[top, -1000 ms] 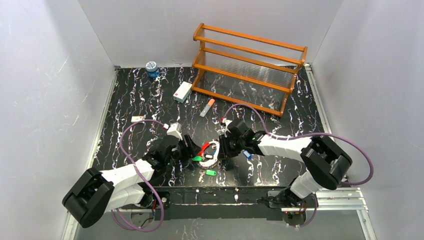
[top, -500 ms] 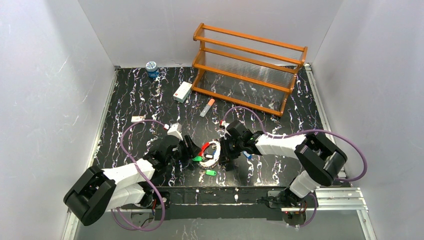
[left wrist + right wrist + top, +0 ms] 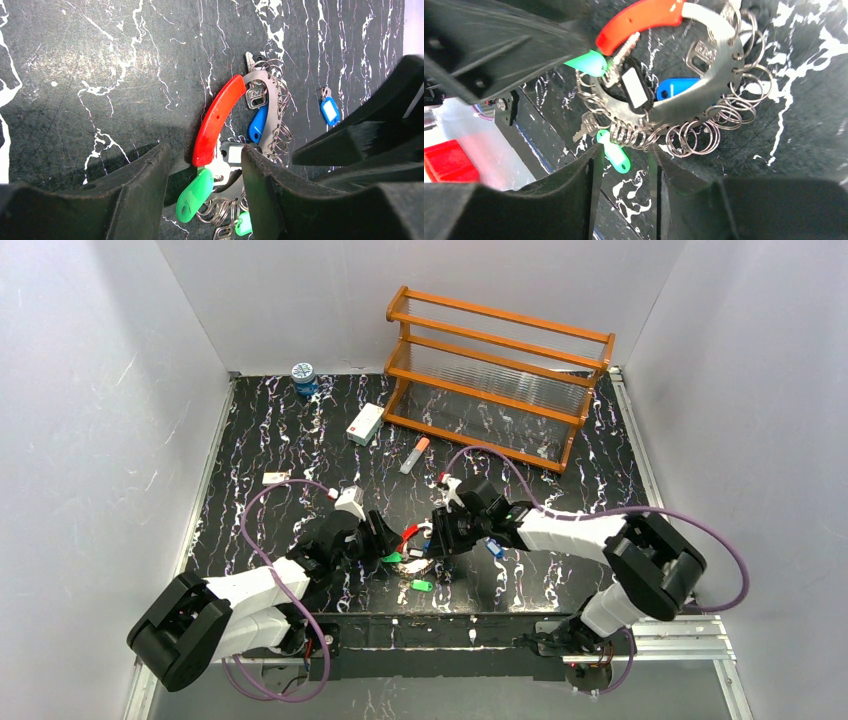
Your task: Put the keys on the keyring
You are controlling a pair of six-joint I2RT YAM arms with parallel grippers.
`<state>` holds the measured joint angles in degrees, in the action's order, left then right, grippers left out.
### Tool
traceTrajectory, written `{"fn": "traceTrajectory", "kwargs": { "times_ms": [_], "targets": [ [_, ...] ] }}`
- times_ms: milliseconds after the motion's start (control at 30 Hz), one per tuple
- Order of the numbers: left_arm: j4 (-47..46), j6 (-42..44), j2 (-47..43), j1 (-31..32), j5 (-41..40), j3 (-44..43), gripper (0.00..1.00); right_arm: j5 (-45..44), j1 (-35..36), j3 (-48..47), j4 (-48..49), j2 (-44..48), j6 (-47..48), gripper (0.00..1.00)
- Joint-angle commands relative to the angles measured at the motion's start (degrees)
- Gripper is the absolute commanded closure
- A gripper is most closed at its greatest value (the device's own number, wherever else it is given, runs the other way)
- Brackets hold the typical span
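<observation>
The keyring (image 3: pixel 415 545) lies flat on the black table between my two grippers. It is a curved red piece (image 3: pixel 220 117) joined to a grey plate (image 3: pixel 272 107) lined with several small wire rings. A green key tag (image 3: pixel 195 195) and a blue one (image 3: pixel 257 125) sit on it. My left gripper (image 3: pixel 202 185) is open, its fingers astride the red end and the green tag. My right gripper (image 3: pixel 624 170) is open, its tips just short of the ring's edge, with a small green tag (image 3: pixel 616 155) between them. A blue-tagged key (image 3: pixel 492 550) and a green-tagged key (image 3: pixel 421 585) lie near the ring.
A wooden rack (image 3: pixel 495 375) stands at the back right. A white box (image 3: pixel 365 424), an orange-and-white tube (image 3: pixel 414 454), a blue jar (image 3: pixel 304 377) and a small card (image 3: pixel 276 478) lie further back. Purple cables loop over both arms.
My right gripper has moved a little left, closer to the keyring. My left gripper has stayed in place at the ring's red end.
</observation>
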<state>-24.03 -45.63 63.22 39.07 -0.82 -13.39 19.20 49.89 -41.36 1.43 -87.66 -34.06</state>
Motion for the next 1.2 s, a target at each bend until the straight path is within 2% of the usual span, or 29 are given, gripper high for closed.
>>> {"fn": "traceTrajectory", "kwargs": {
  "times_ms": [0,100,233,367,467,533,600,767,1000,1167],
  "targets": [
    [0.01,0.75,-0.91,-0.24,-0.23,0.59,0.48,-3.26,-0.32,0.41,2.74,7.76,4.91,0.50],
    [0.01,1.11,-0.74,-0.27,-0.24,0.35,0.48,-4.55,-0.32,1.48,4.62,11.98,12.15,0.48],
    [0.61,1.82,-0.72,-0.22,-0.31,-0.15,0.48,-1.94,-0.39,6.43,12.37,18.12,25.86,0.47],
    [2.20,2.93,-1.44,-0.23,-0.86,-0.96,0.48,3.15,-0.32,12.12,17.23,24.31,44.15,0.46],
    [3.31,3.68,-2.31,-0.24,-1.49,-1.29,0.48,9.52,-0.34,15.49,16.00,28.18,61.50,0.43],
    [3.84,4.03,-2.75,-0.26,-1.88,-1.38,0.48,12.68,-0.33,17.46,15.23,29.89,71.99,0.45],
    [4.26,4.38,-3.01,-0.24,-2.11,-1.46,0.48,13.19,-0.32,18.91,18.11,30.10,74.10,0.46],
    [4.44,4.58,-2.80,-0.25,-2.24,-1.61,0.48,14.23,-0.23,18.06,14.48,26.81,80.07,0.53],
    [4.08,4.56,-2.45,-0.25,-2.03,-1.38,0.48,11.88,0.14,17.97,17.46,24.68,72.47,0.55],
    [4.23,3.56,-2.36,-0.22,-1.37,-1.05,0.48,13.23,1.13,18.55,16.74,23.38,70.91,0.60]
  ]
}}
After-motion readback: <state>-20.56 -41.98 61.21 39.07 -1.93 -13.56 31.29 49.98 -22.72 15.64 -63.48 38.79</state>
